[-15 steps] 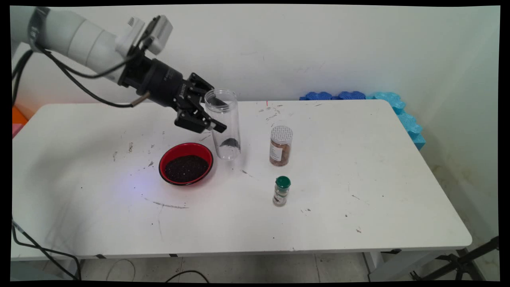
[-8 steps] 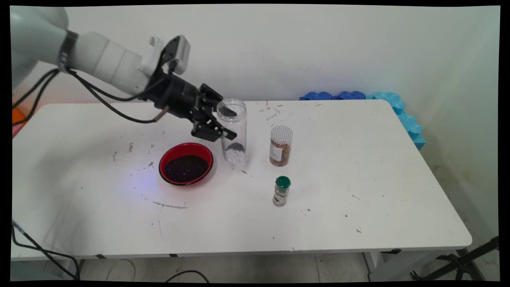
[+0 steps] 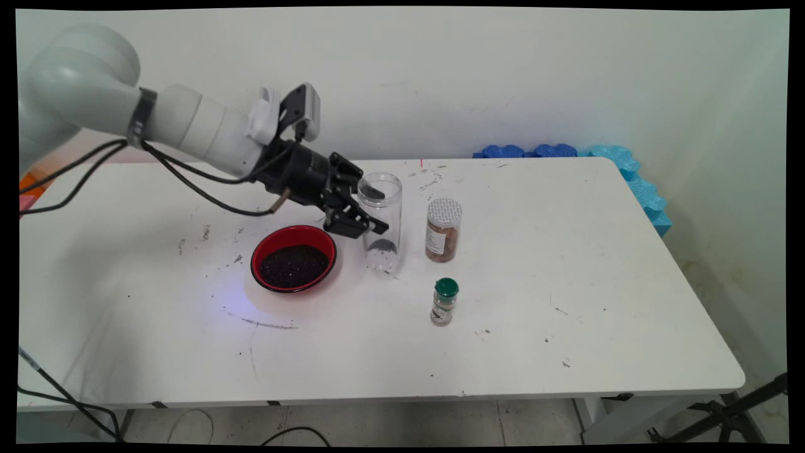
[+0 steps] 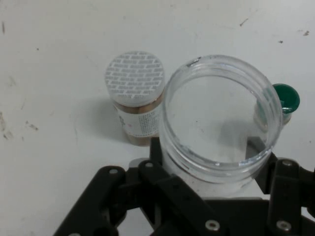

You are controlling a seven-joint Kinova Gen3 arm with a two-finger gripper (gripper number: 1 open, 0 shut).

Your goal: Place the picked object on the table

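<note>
My gripper [image 3: 376, 209] is shut on a clear, lidless plastic jar [image 3: 381, 221], held upright at or just above the table, with a little dark residue at its bottom. In the hand view the jar's open mouth [image 4: 222, 114] fills the middle between my fingers [image 4: 162, 169]. A red bowl [image 3: 294, 258] of dark grains sits just left of the jar. To its right stands a brown spice jar with a white patterned lid [image 3: 443, 229] [image 4: 135, 106], and a small green-capped bottle [image 3: 445, 301] [image 4: 285, 100] stands nearer the front.
Blue foam pieces [image 3: 629, 176] lie at the table's far right corner against the wall. Dark specks and smears mark the white table [image 3: 566, 264]. Black cables hang from the arm at the left.
The arm has carried the clear jar rightward and down, from beside the red bowl toward the brown spice jar.
</note>
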